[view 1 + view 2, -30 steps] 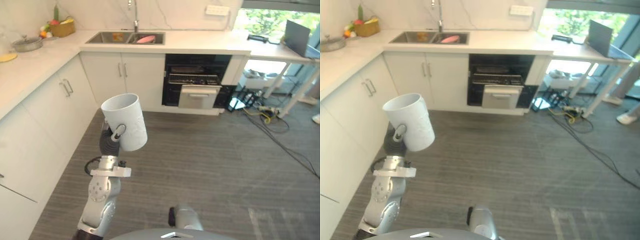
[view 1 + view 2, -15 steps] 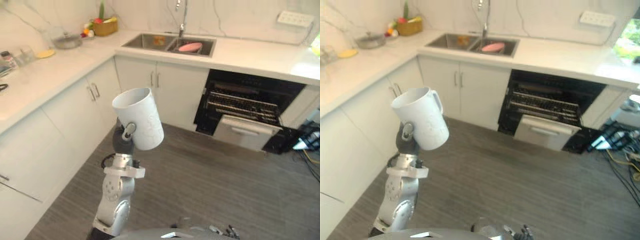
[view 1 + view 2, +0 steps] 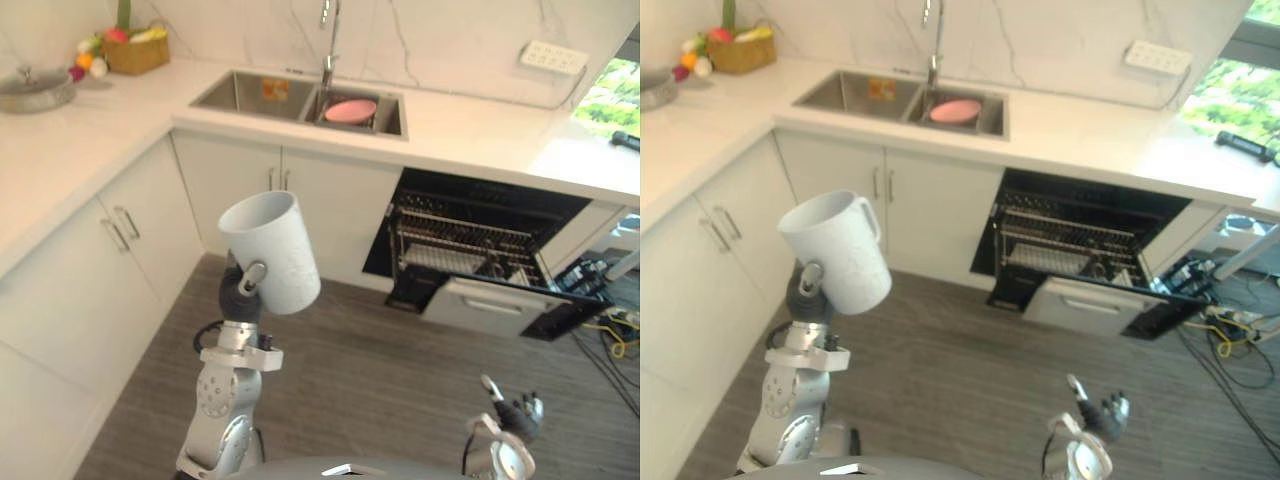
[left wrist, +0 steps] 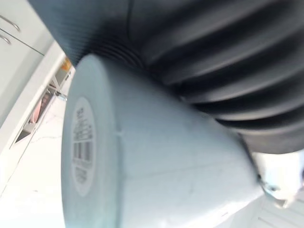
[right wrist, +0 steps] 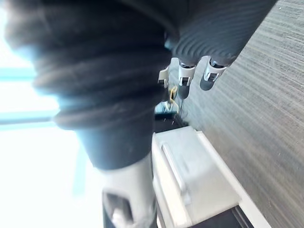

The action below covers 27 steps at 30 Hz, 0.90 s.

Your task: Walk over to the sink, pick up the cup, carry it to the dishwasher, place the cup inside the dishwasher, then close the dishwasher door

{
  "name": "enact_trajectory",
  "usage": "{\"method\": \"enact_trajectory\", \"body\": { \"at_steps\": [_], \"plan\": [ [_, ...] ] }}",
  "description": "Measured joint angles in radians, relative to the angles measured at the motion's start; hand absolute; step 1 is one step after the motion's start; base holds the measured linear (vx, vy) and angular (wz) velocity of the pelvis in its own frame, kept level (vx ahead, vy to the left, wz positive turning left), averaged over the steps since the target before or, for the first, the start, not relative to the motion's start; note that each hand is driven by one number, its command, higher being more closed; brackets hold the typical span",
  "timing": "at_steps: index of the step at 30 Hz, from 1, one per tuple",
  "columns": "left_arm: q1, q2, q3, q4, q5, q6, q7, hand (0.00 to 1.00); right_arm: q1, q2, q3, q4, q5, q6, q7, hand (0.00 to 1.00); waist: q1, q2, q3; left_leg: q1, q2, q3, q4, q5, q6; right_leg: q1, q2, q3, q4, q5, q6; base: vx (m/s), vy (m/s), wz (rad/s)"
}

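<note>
While the cup point(image 3: 270, 250) remains tilted and raised in front of the robot, the whole view has shifted: the camera has moved, and the cup with it. The left hand point(image 3: 249, 277) grasps the cup from below and behind, thumb against the wall, mouth up and base toward the wrist. The dishwasher point(image 3: 480, 255) now sits far right of the cup, well apart, with its door point(image 3: 497, 303) lowered and its racks exposed. The sink point(image 3: 265, 92) lies far behind the cup. The right hand point(image 3: 518, 413) has come into view near right, fingers relaxed and empty. Judgement: pickup is complete and the carry is under way; placement and door closing remain.
</note>
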Motion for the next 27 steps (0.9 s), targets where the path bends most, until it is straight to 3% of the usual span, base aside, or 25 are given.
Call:
{"method": "enact_trajectory", "body": {
  "at_steps": [1, 2, 4, 6, 8, 9, 11, 12, 13, 15, 16, 18, 19, 20, 21, 22, 25, 27],
  "plan": [
    [0.002, 0.008, -0.003, 0.001, 0.0, 0.003, 0.0, 1.0, -0.004, 0.012, 0.001, 0.001, 0.002, -0.001, -0.008, 0.0, -0.007, -0.006, 0.006, 0.044, -0.022, 0.012, -0.031, -0.012, 0.012, -0.04, -0.036, -0.024, 0.089, 0.08, -0.022, 0.4, 0.257, -0.61],
    [0.007, 0.024, -0.016, 0.005, 0.001, 0.006, 0.0, 1.0, -0.005, 0.027, 0.013, 0.001, 0.001, 0.0, -0.019, 0.0, -0.024, 0.018, 0.015, 0.135, -0.036, 0.037, -0.104, -0.015, 0.02, -0.106, -0.076, -0.078, 0.22, 0.126, -0.056, 0.35, 0.248, -0.61],
    [0.001, 0.032, -0.03, 0.024, 0.011, 0.006, 0.004, 1.0, -0.004, 0.028, 0.062, -0.019, -0.001, -0.001, -0.067, 0.0, -0.06, 0.058, 0.011, 0.223, -0.02, 0.056, -0.191, -0.003, 0.032, -0.181, -0.04, -0.176, 0.27, 0.066, -0.061, 0.32, 0.237, -0.39],
    [-0.031, 0.047, -0.034, 0.036, 0.022, 0.007, -0.004, 1.0, 0.005, 0.055, 0.099, -0.174, -0.015, -0.012, -0.133, 0.0, -0.091, 0.076, 0.014, 0.305, -0.016, 0.092, -0.276, 0.008, 0.036, -0.241, 0.016, -0.319, 0.15, 0.009, -0.038, 0.42, 0.186, -0.23],
    [-0.04, 0.056, -0.036, 0.037, 0.021, 0.009, -0.022, 1.0, 0.017, 0.071, 0.103, -0.262, -0.042, -0.027, -0.161, 0.0, -0.102, 0.059, 0.023, 0.359, -0.017, 0.104, -0.309, 0.007, 0.028, -0.251, 0.03, -0.431, 0.035, -0.006, -0.056, 0.45, 0.101, -0.19],
    [-0.041, 0.057, -0.038, 0.039, 0.019, 0.011, -0.027, 1.0, 0.03, 0.071, 0.106, -0.323, -0.042, -0.035, -0.169, 0.0, -0.104, 0.07, 0.039, 0.39, -0.009, 0.11, -0.322, -0.005, 0.005, -0.256, 0.043, -0.506, -0.067, 0.002, -0.07, 0.48, 0.048, -0.18],
    [-0.035, 0.058, -0.034, 0.041, 0.019, 0.018, -0.037, 1.0, 0.047, 0.073, 0.115, -0.408, -0.042, -0.057, -0.175, 0.0, -0.105, 0.066, 0.041, 0.444, 0.004, 0.136, -0.322, -0.035, -0.047, -0.248, 0.089, -0.578, -0.275, 0.073, -0.129, 0.54, 0.012, -0.42],
    [-0.019, 0.063, -0.025, 0.027, 0.019, 0.019, -0.038, 1.0, 0.066, 0.078, 0.139, -0.474, -0.043, -0.069, -0.172, 0.0, -0.102, 0.026, 0.038, 0.485, -0.016, 0.163, -0.298, -0.062, -0.083, -0.214, 0.11, -0.601, -0.434, 0.26, -0.224, 0.51, -0.029, -1.12],
    [0.001, 0.039, -0.024, 0.04, 0.021, 0.025, -0.038, 1.0, 0.056, 0.055, 0.159, -0.507, -0.05, -0.082, -0.151, 0.0, -0.089, 0.068, 0.04, 0.519, 0.026, 0.182, -0.24, -0.099, -0.092, -0.193, 0.149, -0.61, -0.411, 0.213, -0.256, 0.48, -0.012, -1.33],
    [0.008, 0.037, -0.032, 0.039, 0.033, 0.029, -0.039, 1.0, 0.043, 0.061, 0.167, -0.569, -0.054, -0.097, -0.132, 0.0, -0.091, 0.089, 0.043, 0.521, 0.049, 0.206, -0.179, -0.102, -0.092, -0.192, 0.178, -0.588, -0.383, 0.15, -0.243, 0.41, -0.022, -0.94],
    [0.012, 0.033, -0.04, 0.035, 0.039, 0.029, -0.039, 1.0, 0.043, 0.062, 0.186, -0.608, -0.056, -0.113, -0.129, 0.0, -0.1, 0.098, 0.051, 0.523, 0.066, 0.218, -0.12, -0.104, -0.086, -0.195, 0.187, -0.579, -0.338, 0.089, -0.221, 0.36, -0.066, -0.59],
    [0.017, 0.033, -0.065, 0.034, 0.042, 0.029, -0.039, 1.0, 0.047, 0.063, 0.195, -0.662, -0.076, -0.112, -0.144, 0.0, -0.103, 0.103, 0.05, 0.511, 0.102, 0.218, -0.001, -0.085, -0.053, -0.184, 0.196, -0.587, -0.284, 0.019, -0.216, 0.28, -0.045, -0.53],
    [0.016, 0.031, -0.073, 0.034, 0.045, 0.029, -0.04, 1.0, 0.044, 0.064, 0.197, -0.704, -0.079, -0.11, -0.152, 0.0, -0.102, 0.11, 0.049, 0.464, 0.15, 0.21, 0.138, -0.042, 0.012, -0.158, 0.206, -0.597, -0.281, -0.012, -0.217, 0.25, -0.024, -0.4],
    [0.016, 0.029, -0.084, 0.036, 0.048, 0.029, -0.04, 1.0, 0.033, 0.061, 0.195, -0.73, -0.08, -0.109, -0.153, 0.0, -0.104, 0.111, 0.049, 0.376, 0.197, 0.156, 0.322, 0.073, 0.025, -0.122, 0.233, -0.58, -0.318, -0.015, -0.215, 0.35, -0.053, -0.34],
    [0.017, 0.028, -0.102, 0.04, 0.051, 0.029, -0.04, 1.0, 0.027, 0.056, 0.195, -0.754, -0.082, -0.103, -0.153, 0.0, -0.103, 0.115, 0.049, 0.309, 0.225, 0.106, 0.425, 0.08, -0.003, -0.091, 0.255, -0.571, -0.36, -0.009, -0.213, 0.34, -0.064, -0.36],
    [0.02, 0.028, -0.113, 0.048, 0.061, 0.028, -0.041, 1.0, 0.014, 0.055, 0.194, -0.777, -0.11, -0.103, -0.153, 0.0, -0.098, 0.114, 0.049, 0.239, 0.248, 0.077, 0.471, 0.039, -0.024, -0.046, 0.27, -0.556, -0.419, 0.01, -0.213, 0.28, -0.059, -0.36],
    [0.021, 0.01, -0.119, 0.1, 0.079, 0.025, -0.045, 1.0, -0.037, 0.025, 0.198, -0.782, -0.152, -0.101, -0.152, 0.0, -0.087, 0.103, 0.049, 0.17, 0.229, 0.072, 0.316, -0.033, -0.018, 0.031, 0.266, -0.484, -0.532, 0.053, -0.2, 0.33, -0.017, -0.69],
    [0.024, -0.015, -0.126, 0.129, 0.081, 0.023, -0.037, 1.0, -0.092, -0.032, 0.215, -0.778, -0.157, -0.1, -0.149, 0.0, -0.068, 0.137, 0.031, 0.132, 0.145, -0.075, 0.016, -0.044, -0.04, 0.053, 0.263, -0.382, -0.586, 0.076, -0.175, 0.26, 0.112, -1.18]
  ]
}}
